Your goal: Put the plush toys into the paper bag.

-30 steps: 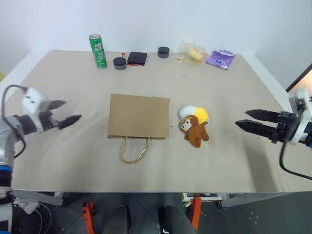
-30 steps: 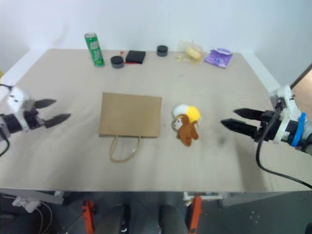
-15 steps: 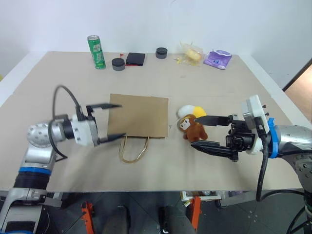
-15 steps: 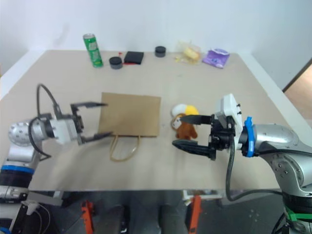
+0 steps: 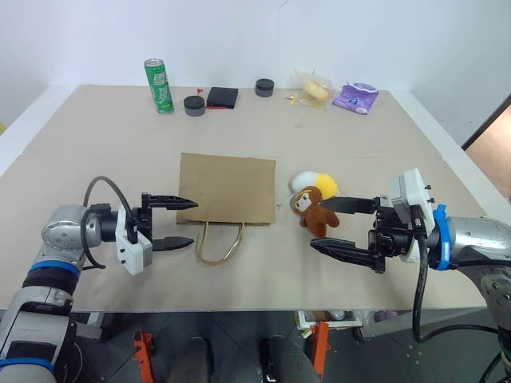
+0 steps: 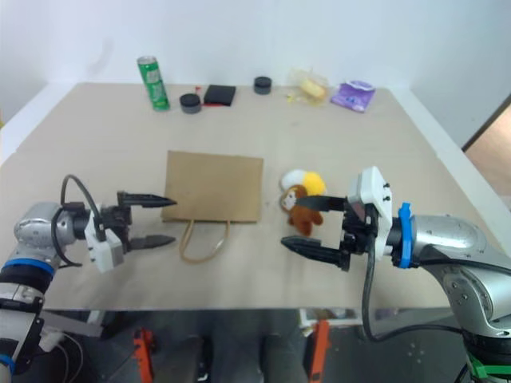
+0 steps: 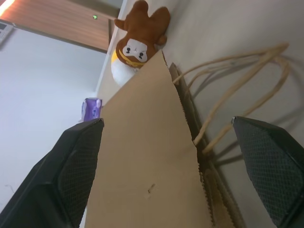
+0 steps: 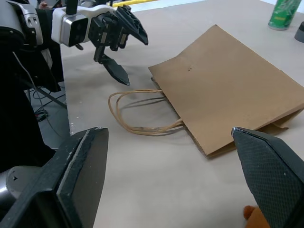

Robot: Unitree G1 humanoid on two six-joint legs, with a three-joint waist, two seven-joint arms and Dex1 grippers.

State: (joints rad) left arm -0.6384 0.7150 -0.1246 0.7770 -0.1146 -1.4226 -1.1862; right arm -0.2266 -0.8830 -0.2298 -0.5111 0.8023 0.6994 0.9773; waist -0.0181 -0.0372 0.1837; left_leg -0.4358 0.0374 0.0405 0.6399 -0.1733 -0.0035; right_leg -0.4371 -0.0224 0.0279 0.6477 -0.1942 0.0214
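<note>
Head view: paper bag (image 5: 227,190) flat on table (image 5: 104,128), mouth shut; brown monkey (image 5: 317,211) and yellow-and-white toy (image 5: 318,185) beside it, both outside. Your left gripper (image 5: 177,221) and right gripper (image 5: 337,227) spread wide, empty.

Left wrist view: bag corner between your fingers (image 7: 71,175).

Right wrist view: handles (image 8: 137,114) loose on table. Nothing bagged yet; all left.

Flat paper bag (image 8: 232,102) on the table (image 8: 156,180), handles (image 8: 137,116) toward the open-fingered left hand (image 8: 124,52); green can (image 8: 285,13) beyond.

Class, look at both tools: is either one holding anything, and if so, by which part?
Nothing is held. The left tool stands open beside the paper bag, and the right tool stands open beside the brown monkey.
</note>
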